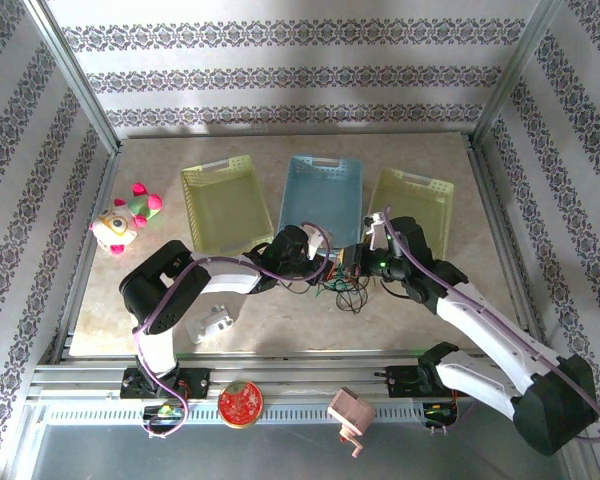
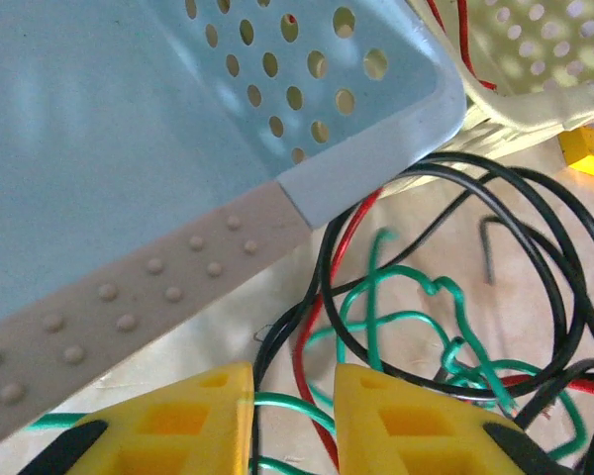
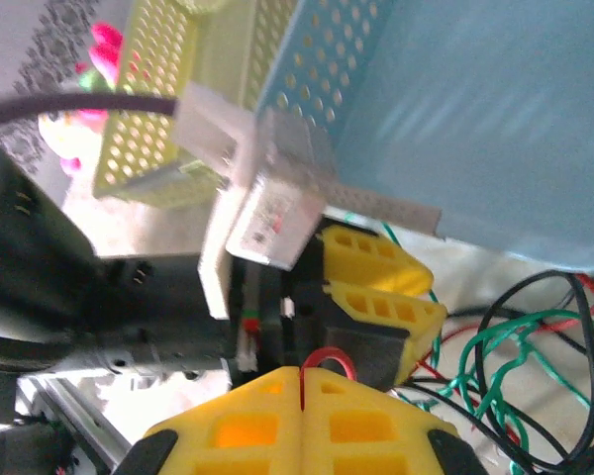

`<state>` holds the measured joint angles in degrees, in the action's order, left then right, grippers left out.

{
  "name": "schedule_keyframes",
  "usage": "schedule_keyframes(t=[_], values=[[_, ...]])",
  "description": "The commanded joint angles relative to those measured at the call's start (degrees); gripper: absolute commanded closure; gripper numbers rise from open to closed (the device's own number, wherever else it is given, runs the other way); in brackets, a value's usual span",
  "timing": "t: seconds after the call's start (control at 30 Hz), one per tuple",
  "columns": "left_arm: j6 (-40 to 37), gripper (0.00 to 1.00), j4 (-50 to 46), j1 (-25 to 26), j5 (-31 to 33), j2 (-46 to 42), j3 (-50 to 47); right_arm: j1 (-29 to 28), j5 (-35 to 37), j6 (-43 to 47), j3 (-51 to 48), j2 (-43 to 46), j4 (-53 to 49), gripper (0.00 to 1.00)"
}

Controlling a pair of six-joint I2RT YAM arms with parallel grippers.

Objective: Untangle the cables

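Around the worktop's (image 1: 280,325) middle, the right gripper (image 3: 302,381) is clamped shut on a red cable (image 3: 324,356). The left gripper (image 2: 292,396) is held slightly open astride a green cable (image 2: 396,317). The cables (image 1: 342,288) are strewn left-to-right along the blue basket's (image 1: 325,200) near rim.

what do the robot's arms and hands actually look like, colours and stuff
The left arm and right arm are both built from white links with black joints, on black bases. A thick purple cable runs along each. The left hand and right hand each have two chunky yellow fingers, wedge-shaped with moulded rectangular pockets and black mounts behind.
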<state>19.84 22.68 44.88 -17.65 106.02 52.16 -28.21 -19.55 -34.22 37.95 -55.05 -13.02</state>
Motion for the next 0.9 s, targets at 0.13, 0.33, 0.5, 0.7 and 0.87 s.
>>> schedule_keyframes(t=[0.13,0.33,0.5,0.7,0.87], values=[[0.14,0.77,-1.19,0.29,-0.03,-0.23,0.04,0.78,12.58,-6.65,2.37,6.48,6.48,0.98],[0.02,0.85,-0.87,0.29,0.03,-0.42,-0.48,0.88,21.38,-18.24,-0.26,10.56,13.95,0.99],[-0.31,0.89,-0.62,0.29,0.73,-0.88,-1.01,0.96,25.83,-23.68,-2.38,12.39,18.99,1.0],[-0.94,0.91,-0.88,0.38,1.69,-0.8,-1.36,1.99,25.32,-23.04,0.19,12.78,18.74,0.99],[-1.16,0.91,-1.44,0.38,2.31,-0.25,-0.88,2.1,25.12,-18.4,4.17,12.03,16.1,0.99]])
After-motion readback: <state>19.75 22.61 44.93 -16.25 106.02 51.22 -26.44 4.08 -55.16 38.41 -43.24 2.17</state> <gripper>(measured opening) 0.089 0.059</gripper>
